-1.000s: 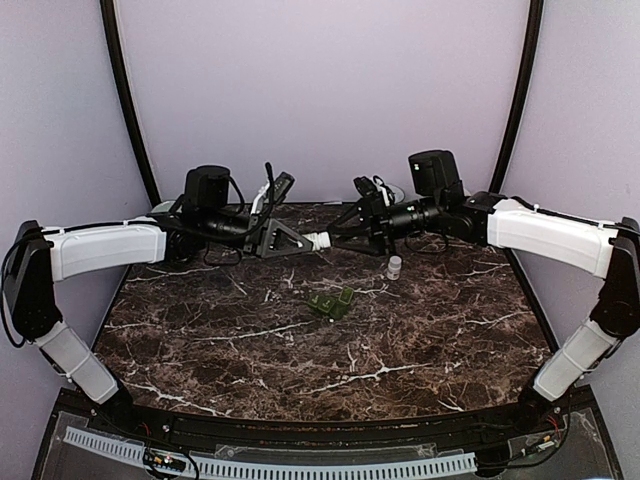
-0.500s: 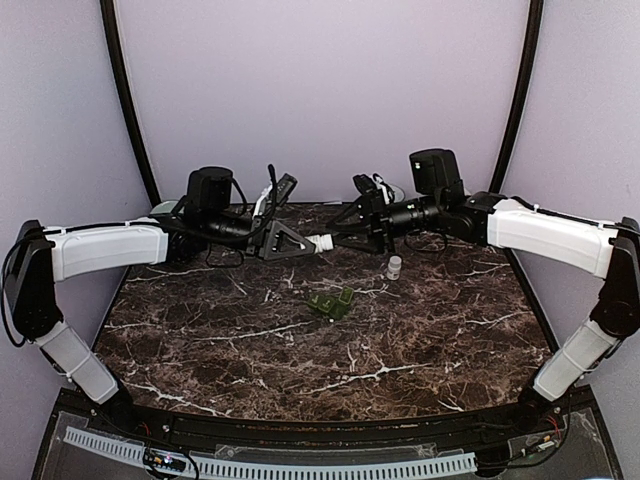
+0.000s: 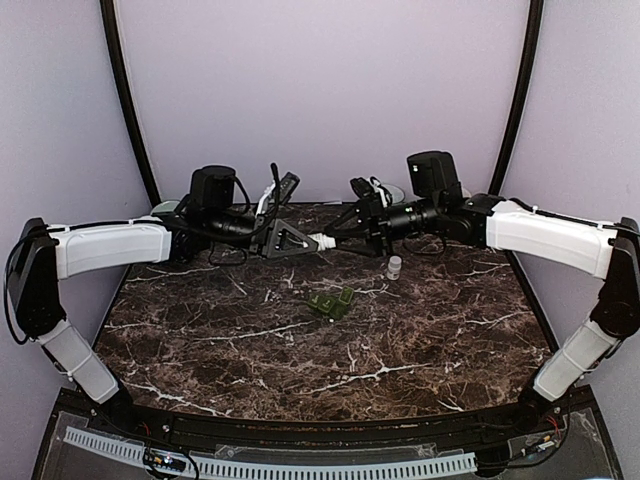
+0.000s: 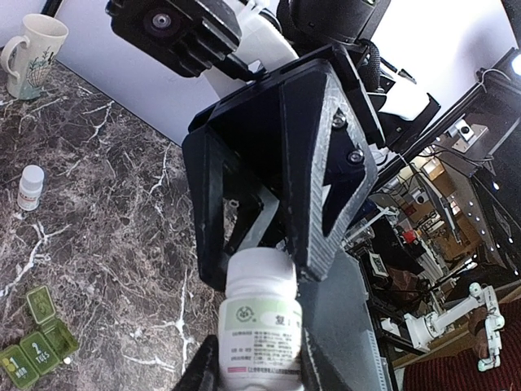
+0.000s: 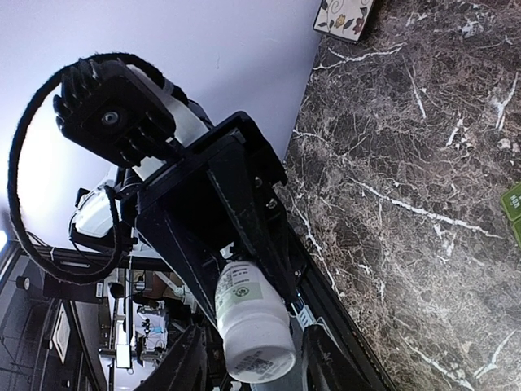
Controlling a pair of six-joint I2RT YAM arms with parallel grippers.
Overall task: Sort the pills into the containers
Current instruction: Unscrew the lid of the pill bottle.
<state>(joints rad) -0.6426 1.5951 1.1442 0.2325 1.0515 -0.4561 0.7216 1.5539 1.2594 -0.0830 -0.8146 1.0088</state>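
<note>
While clamping the pill bottle (image 4: 260,330) in the left gripper (image 4: 259,371), edged rightward. Narrowing the spread right gripper (image 5: 256,362) round its cap (image 4: 260,273), likely to unscrew

Table (image 3: 300,360) – dark brown marble, white veins. Wall (image 3: 320,90) behind, plain lavender. Two black curved poles, left (image 3: 125,100) and right (image 3: 520,90), rising from far table corners. White perforated strip (image 3: 330,467) along near edge. White mug (image 4: 32,53), plant print, upright at far edge of table. Cluttered room (image 4: 456,244) beyond table – equipment, details too small to tell.
</note>
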